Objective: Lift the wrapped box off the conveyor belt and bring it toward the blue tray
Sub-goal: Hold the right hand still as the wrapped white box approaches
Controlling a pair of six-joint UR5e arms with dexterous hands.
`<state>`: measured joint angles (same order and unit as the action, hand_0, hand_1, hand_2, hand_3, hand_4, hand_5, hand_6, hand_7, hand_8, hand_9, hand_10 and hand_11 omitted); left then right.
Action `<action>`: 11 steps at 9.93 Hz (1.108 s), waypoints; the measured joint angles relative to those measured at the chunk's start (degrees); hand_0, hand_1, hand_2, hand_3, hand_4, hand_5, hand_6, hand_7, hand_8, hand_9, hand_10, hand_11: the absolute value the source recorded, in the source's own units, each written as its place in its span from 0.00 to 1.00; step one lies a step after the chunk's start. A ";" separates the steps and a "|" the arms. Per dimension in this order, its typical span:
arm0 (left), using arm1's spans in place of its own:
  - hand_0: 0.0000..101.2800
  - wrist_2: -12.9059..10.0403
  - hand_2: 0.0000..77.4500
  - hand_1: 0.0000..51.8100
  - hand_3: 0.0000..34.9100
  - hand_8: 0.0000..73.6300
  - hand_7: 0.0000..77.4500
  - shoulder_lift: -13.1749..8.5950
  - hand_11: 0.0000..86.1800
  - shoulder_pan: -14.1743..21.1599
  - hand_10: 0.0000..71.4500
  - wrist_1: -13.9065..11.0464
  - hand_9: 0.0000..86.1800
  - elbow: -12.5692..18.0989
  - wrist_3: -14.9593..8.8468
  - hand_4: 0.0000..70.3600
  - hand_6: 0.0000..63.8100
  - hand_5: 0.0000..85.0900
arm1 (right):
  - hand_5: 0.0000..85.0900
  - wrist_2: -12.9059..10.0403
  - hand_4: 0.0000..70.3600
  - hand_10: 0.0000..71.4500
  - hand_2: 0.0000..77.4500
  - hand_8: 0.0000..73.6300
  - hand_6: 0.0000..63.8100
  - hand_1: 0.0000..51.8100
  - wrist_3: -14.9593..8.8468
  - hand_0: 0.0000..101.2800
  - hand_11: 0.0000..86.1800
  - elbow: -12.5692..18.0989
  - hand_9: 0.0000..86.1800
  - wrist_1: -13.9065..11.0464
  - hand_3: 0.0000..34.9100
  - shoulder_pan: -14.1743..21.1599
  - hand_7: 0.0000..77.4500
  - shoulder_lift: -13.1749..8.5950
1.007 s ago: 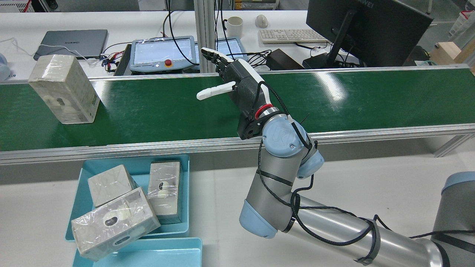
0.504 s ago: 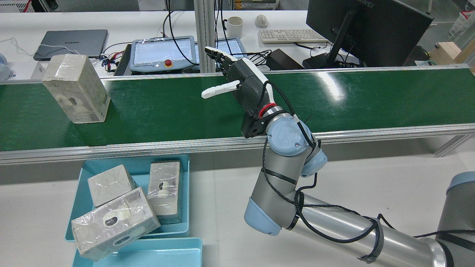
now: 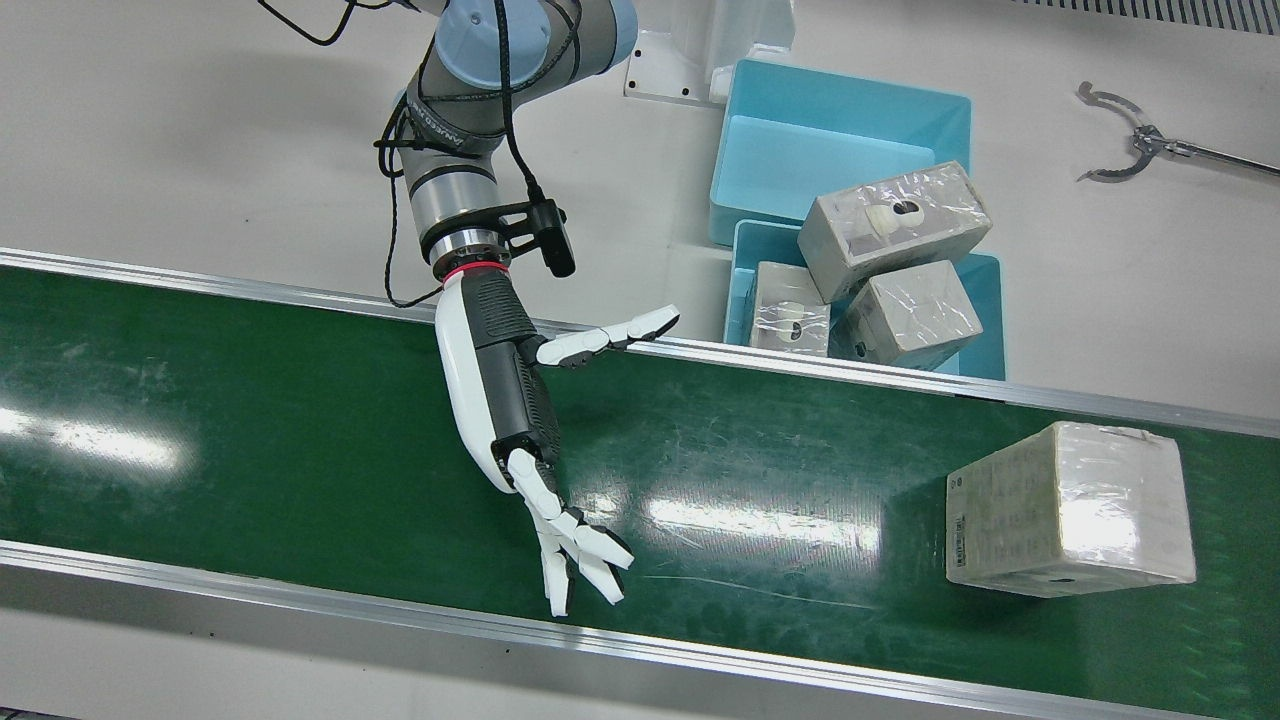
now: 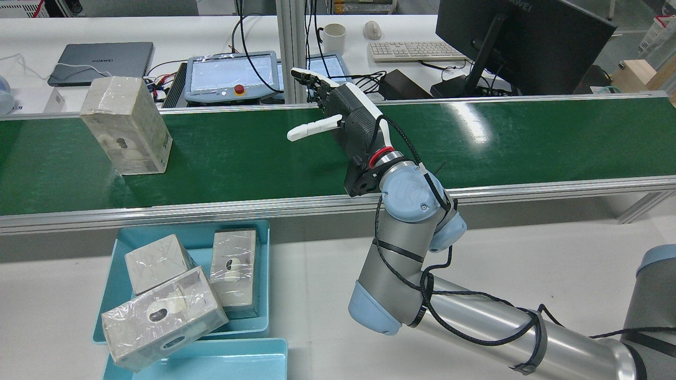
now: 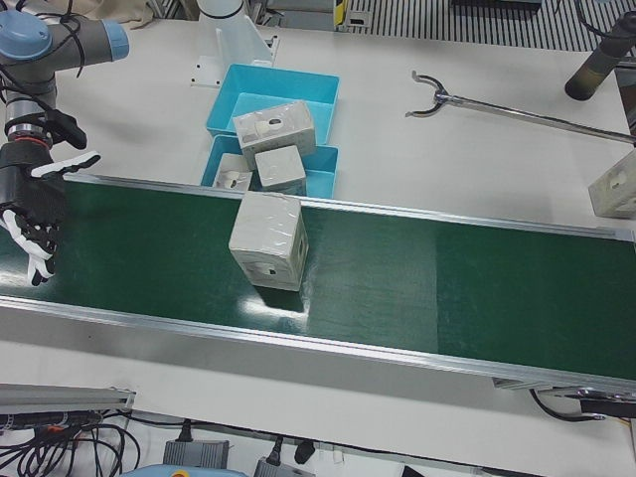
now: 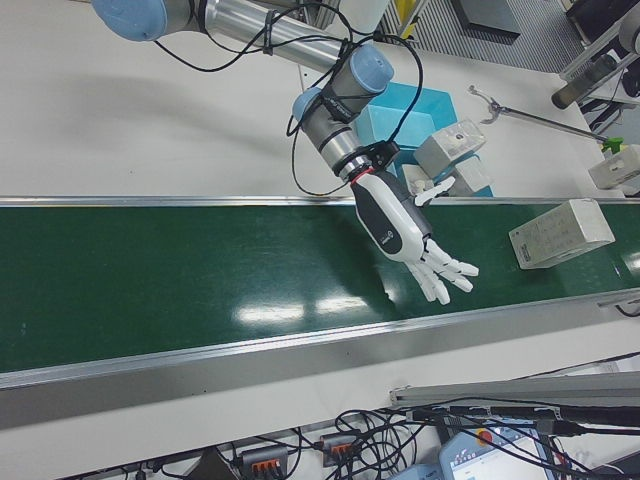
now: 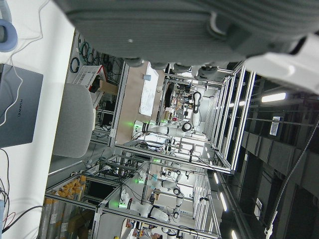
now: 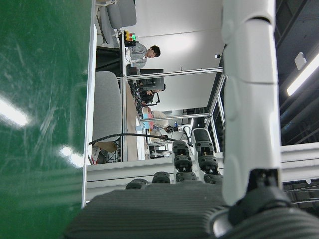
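Green belting fills the front view, where our right hand (image 3: 525, 425) hangs over the conveyor belt (image 3: 250, 430) with fingers spread and empty, well apart from the wrapped box (image 3: 1070, 510) standing on the belt toward the left arm's side. We should hold the palm facing the box.

From the rear view, the right hand (image 4: 338, 116) is raised with its palm turned toward the wrapped box (image 4: 127, 125), and the blue tray (image 4: 261, 274) sits just beside the belt's near rail, already holding three boxes. We judge a wide grip across the box's narrow faces best, since the wrap looks slippery.

From the left-front view, the box stands upright mid-belt.

Our left hand view shows a grey housing with the lab beyond it, but we cannot tell how that hand is set.
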<state>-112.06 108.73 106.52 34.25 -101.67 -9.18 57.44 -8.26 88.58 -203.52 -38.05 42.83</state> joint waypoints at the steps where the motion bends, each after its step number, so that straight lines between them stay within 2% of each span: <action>1: 0.00 0.00 0.01 0.00 0.00 0.01 0.01 0.00 0.01 0.00 0.01 0.00 0.01 0.00 0.00 0.00 0.01 0.01 | 0.19 -0.02 0.19 0.00 0.01 0.00 0.06 0.31 0.00 0.49 0.02 0.00 0.02 -0.02 0.00 0.00 0.07 0.02; 11: 0.00 0.00 0.01 0.00 0.00 0.01 0.01 0.00 0.01 0.00 0.01 0.00 0.01 0.00 0.00 0.00 0.01 0.01 | 0.17 0.06 0.17 0.00 0.01 0.00 0.06 0.29 0.08 0.49 0.02 0.50 0.02 0.03 0.00 -1.06 0.06 1.05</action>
<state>-112.06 108.73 106.52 34.25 -101.67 -9.18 57.50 -8.18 89.08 -203.49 -39.11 43.89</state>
